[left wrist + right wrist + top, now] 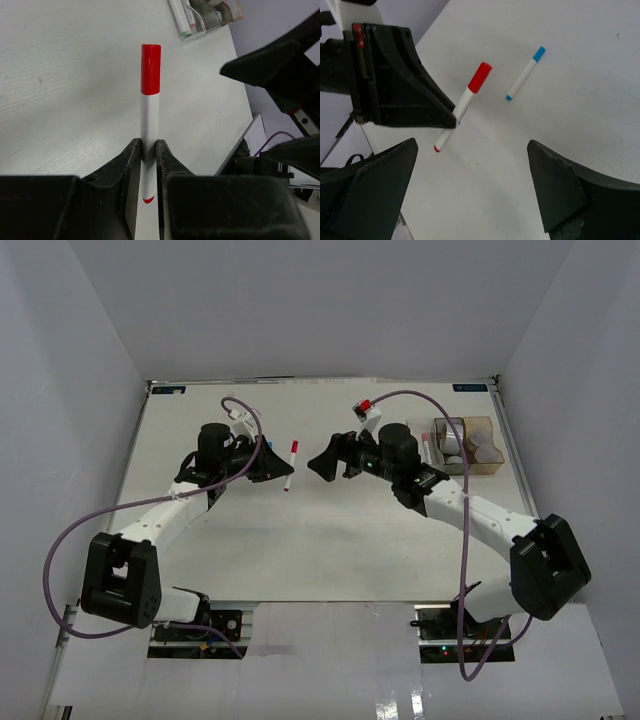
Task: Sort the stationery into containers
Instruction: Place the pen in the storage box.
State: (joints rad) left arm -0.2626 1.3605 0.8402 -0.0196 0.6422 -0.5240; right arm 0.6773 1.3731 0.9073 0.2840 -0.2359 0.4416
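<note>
- The left gripper (148, 150) is gripping a red-capped marker (150, 100). Its jaws are pressing on the white barrel below the cap, and the marker's short tail end is sticking out behind them.
- In the top view that marker is sitting just above the middle of the frame, between the two arms, with its red cap pointing towards the far edge of the tabletop (330, 540).
- I cannot tell whether the marker's tail end is touching the tabletop.
- The right gripper (472, 146) is facing the left one from the right. Its jaws are standing wide apart and holding nothing — the held marker is lying in the line of the gap but well clear of both fingers.
- A blue-capped marker (525, 74) is lying flat on the tabletop, in the upper middle of the right wrist view, near the red-capped one but not touching it.
- The containers (465, 468) are sitting in a row at the upper right of the top view, beside the right arm's wrist.
- Pale tape rolls (487, 451) are showing inside the containers, and a marker with a reddish cap (427, 440) is lying in the leftmost bin.
</note>
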